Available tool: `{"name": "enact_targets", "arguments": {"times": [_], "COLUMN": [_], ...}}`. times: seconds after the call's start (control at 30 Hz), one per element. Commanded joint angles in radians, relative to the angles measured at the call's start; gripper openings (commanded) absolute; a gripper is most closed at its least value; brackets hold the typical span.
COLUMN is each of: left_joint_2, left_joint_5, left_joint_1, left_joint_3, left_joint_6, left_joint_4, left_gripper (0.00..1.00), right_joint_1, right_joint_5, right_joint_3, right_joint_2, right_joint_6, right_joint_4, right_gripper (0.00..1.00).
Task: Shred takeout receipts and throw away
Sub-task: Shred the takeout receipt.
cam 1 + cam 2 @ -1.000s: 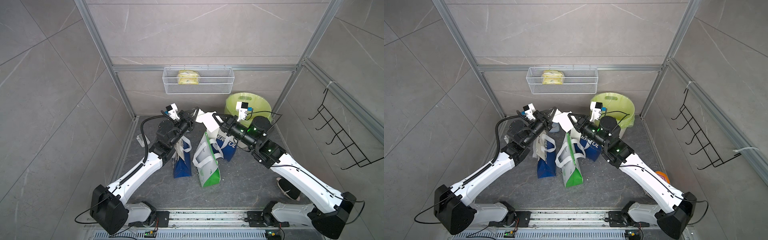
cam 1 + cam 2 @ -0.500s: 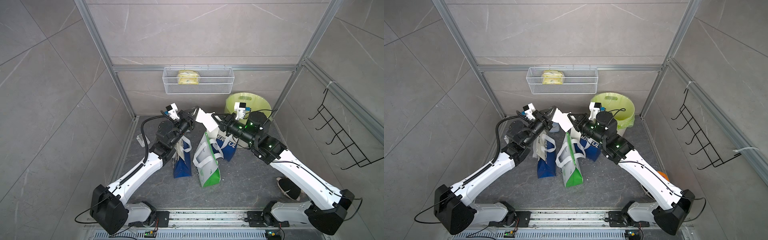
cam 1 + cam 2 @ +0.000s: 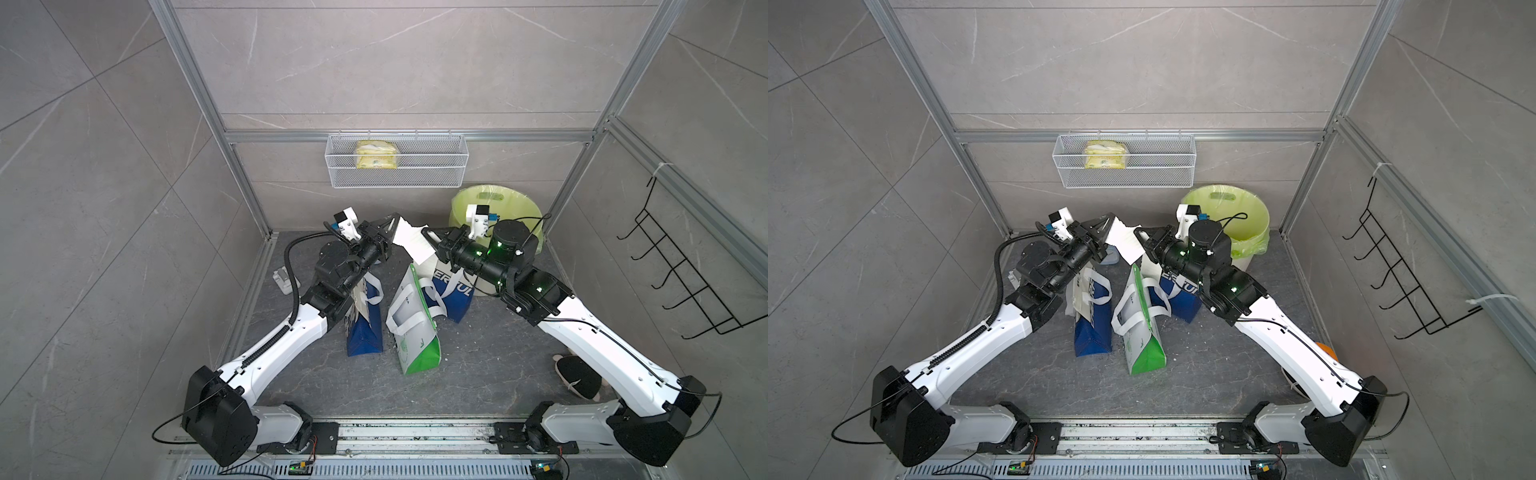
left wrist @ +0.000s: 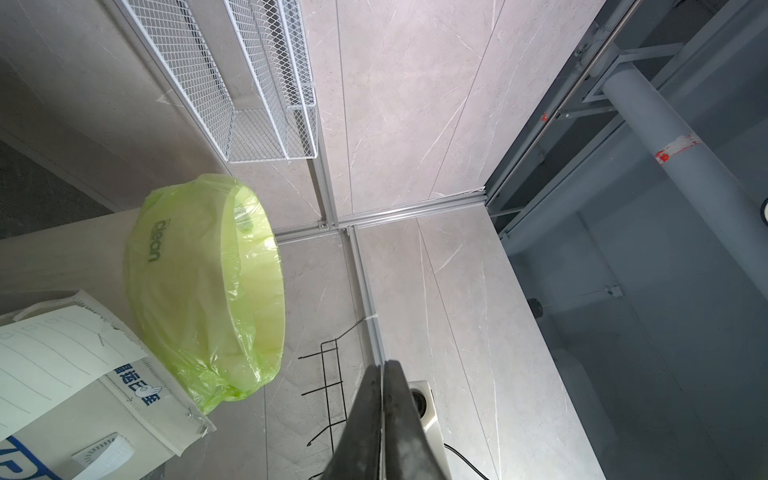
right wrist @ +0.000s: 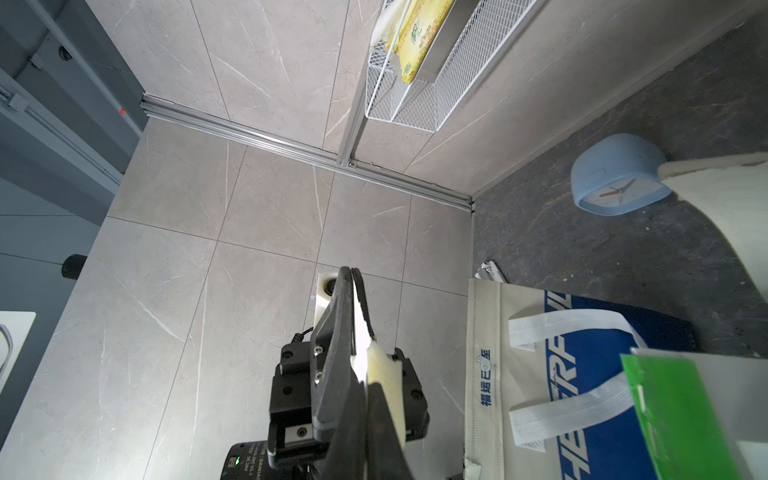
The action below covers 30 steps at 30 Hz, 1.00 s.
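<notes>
Receipt (image 3: 411,245) is hanging above the bags (image 3: 415,345) in both top views. Left wrist cam: left gripper (image 4: 383,368) is pressing its jaws together, nothing showing between. Right wrist cam: right gripper (image 5: 351,275) is pinching one edge, so it could be slipping loose short of the bin (image 4: 257,249).

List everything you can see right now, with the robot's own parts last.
receipt: 1, white, held up above the bags
blue bags: 2, blue-and-white, standing mid-floor
green bag: 1, green-and-white, between the blue bags
bin: 1, lime-green liner, back right corner
wire basket: 1, white, on the back wall
pack: 1, yellow, inside the wire basket
hook rack: 1, black, on the right wall
clock: 1, light blue, floor by the back wall
small object: 1, white, floor by the left wall
dark object: 1, black-and-white, floor beside the right arm, unidentifiable
left pincer: 1, black, shut at the receipt's corner; grip unclear
right pincer: 1, black, shut on the receipt
</notes>
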Motion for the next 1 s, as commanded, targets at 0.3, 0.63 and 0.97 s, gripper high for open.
{"name": "enact_targets", "arguments": {"times": [0.3, 0.63, 0.97], "left_joint_2": [0.0, 0.022, 0.025], "left_joint_5": [0.008, 0.014, 0.014], "left_joint_1": [-0.005, -0.009, -0.011], "left_joint_3": [0.001, 0.006, 0.011], "left_joint_6": [-0.013, -0.02, -0.017], "left_joint_4": [0.073, 0.086, 0.091], "left_gripper": [0.1, 0.1, 0.1], "right_joint_1": [0.001, 0.003, 0.006], "right_joint_5": [-0.001, -0.004, -0.008], "right_joint_3": [0.061, 0.078, 0.091], "right_joint_2": [0.023, 0.043, 0.068], "right_joint_6": [-0.017, -0.012, -0.012], "right_joint_4": [-0.04, -0.019, 0.004], "right_gripper": [0.0, 0.0, 0.0]}}
